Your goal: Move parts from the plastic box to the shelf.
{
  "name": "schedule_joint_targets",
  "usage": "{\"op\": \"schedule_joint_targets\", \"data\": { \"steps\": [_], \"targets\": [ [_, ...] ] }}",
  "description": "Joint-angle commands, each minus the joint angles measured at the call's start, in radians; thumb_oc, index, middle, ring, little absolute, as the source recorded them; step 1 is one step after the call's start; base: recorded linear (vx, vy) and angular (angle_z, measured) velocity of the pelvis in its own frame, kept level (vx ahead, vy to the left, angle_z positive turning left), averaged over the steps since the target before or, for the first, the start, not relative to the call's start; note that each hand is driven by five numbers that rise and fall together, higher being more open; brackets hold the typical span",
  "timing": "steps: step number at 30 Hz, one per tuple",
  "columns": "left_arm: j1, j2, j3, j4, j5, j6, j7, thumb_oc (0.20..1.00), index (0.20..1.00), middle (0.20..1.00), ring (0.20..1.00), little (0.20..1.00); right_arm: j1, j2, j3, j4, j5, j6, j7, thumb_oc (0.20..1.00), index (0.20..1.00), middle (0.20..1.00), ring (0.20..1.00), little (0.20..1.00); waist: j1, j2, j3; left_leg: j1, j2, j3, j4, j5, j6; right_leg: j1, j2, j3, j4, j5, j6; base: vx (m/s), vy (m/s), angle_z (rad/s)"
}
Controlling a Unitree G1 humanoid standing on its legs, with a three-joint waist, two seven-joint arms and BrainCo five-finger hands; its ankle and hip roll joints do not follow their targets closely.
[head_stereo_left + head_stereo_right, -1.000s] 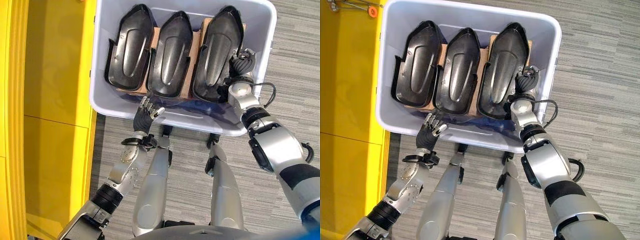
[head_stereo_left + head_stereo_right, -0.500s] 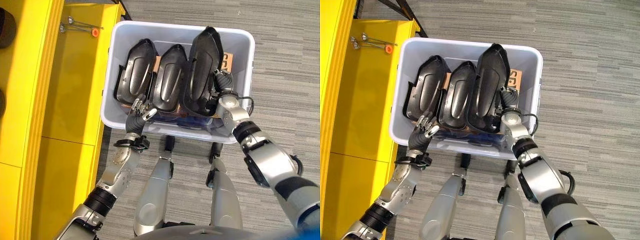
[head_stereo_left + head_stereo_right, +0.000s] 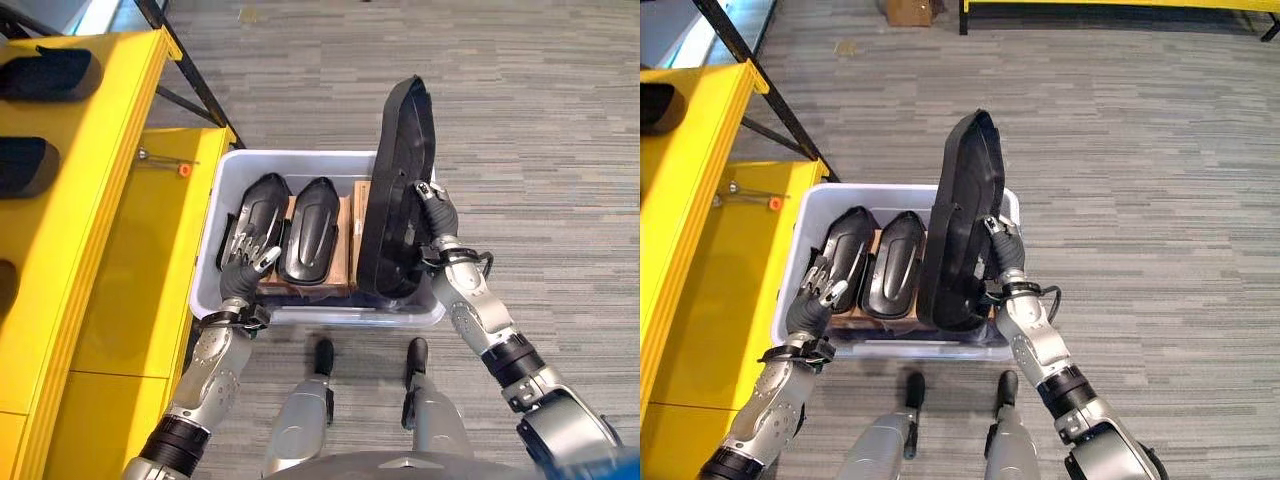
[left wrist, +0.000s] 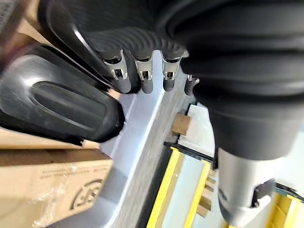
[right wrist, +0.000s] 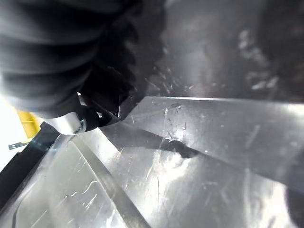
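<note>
Left eye: right hand (image 3: 436,216) clamped on big black part (image 3: 396,190), tilted up over plastic box (image 3: 208,272). 2 more parts (image 3: 285,228) in box, w/ left hand (image 3: 243,262) hovering above nearest, fingers spread, relaxed. Yellow shelf (image 3: 60,190) beside left hand.
L wrist: straight fingers (image 4: 144,80) beside a black part (image 4: 57,102), over box wall (image 4: 128,142).

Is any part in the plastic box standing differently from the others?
Yes. The black part on the box's right side stands nearly upright, rising well above the rim of the plastic box, gripped by the right hand. The other two parts lie flat inside.
</note>
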Motion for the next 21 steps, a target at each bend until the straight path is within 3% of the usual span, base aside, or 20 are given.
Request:
{"op": "schedule_joint_targets", "data": {
  "steps": [1,8,11,13,16,17,20,21],
  "targets": [
    [0.000,0.020,0.026,-0.038,0.050,-0.011,-0.055,1.000,1.000,1.000,1.000,1.000,-0.004,-0.010,-0.064,-0.095,-0.015,-0.055,0.079,0.200,0.200,0.200,0.200,0.200,0.004,-0.026,-0.063,0.008,-0.014,0.006,-0.040,0.041,0.017,0.035,-0.012,0.006,0.150,-0.107,0.038,0.09,-0.103,-0.10],
    [0.067,-0.008,0.079,-0.008,0.084,0.009,-0.086,1.000,1.000,1.000,1.000,1.000,0.106,-0.033,-0.146,-0.156,0.010,-0.063,0.107,0.200,0.200,0.200,0.200,0.200,-0.013,-0.026,-0.132,0.093,0.020,0.013,-0.030,0.022,-0.001,0.108,0.020,0.002,0.181,-0.161,0.022,0.07,-0.107,-0.04],
    [0.115,-0.032,0.099,0.012,0.095,0.026,-0.104,1.000,1.000,1.000,1.000,1.000,0.130,-0.029,-0.164,-0.187,0.037,-0.069,0.121,0.200,0.200,0.200,0.200,0.200,-0.016,-0.029,-0.166,0.149,0.058,0.019,-0.013,0.018,-0.024,0.168,0.057,0.000,0.197,-0.202,0.000,0.07,-0.271,-0.07],
    [0.146,-0.050,0.121,0.009,0.104,0.033,-0.111,1.000,1.000,1.000,1.000,1.000,0.125,-0.019,-0.156,-0.221,0.048,-0.075,0.123,0.200,0.200,0.200,0.200,0.200,-0.013,-0.026,-0.182,0.160,0.084,0.017,-0.013,0.044,-0.043,0.205,0.090,0.000,0.154,-0.204,-0.021,-0.05,-0.317,0.00],
    [0.158,-0.083,0.138,-0.007,0.101,0.018,-0.105,1.000,1.000,1.000,1.000,1.000,0.058,-0.018,-0.122,-0.222,0.057,-0.090,0.117,0.200,0.200,0.200,0.200,0.200,0.001,-0.005,-0.161,0.122,0.093,-0.010,0.036,0.131,-0.073,0.251,0.110,-0.028,0.090,-0.192,-0.057,-0.14,-0.251,0.09],
    [0.141,-0.083,0.137,-0.003,0.101,0.017,-0.104,1.000,1.000,1.000,1.000,1.000,0.033,-0.022,-0.117,-0.218,0.065,-0.096,0.108,0.200,0.200,0.200,0.200,0.200,-0.004,-0.012,-0.146,0.089,0.114,0.049,0.113,0.152,-0.068,0.237,0.095,-0.055,0.097,-0.185,-0.062,-0.23,-0.161,0.61],
    [0.133,-0.091,0.160,-0.002,0.107,0.010,-0.095,1.000,1.000,1.000,1.000,1.000,-0.054,-0.005,-0.085,-0.206,0.019,-0.093,0.084,0.200,0.200,0.200,0.200,0.200,-0.013,-0.008,-0.152,0.150,0.180,0.129,0.238,0.089,-0.057,0.146,0.077,-0.081,0.180,-0.193,-0.073,-0.19,-0.098,1.04],
    [0.133,-0.091,0.161,-0.002,0.107,0.010,-0.095,1.000,1.000,1.000,1.000,1.000,-0.054,-0.004,-0.084,-0.206,0.018,-0.093,0.083,0.200,0.200,0.200,0.200,0.200,-0.012,-0.007,-0.151,0.150,0.183,0.130,0.244,0.084,-0.058,0.143,0.079,-0.079,0.188,-0.198,-0.073,-0.10,-0.048,0.04]
  ]
}}
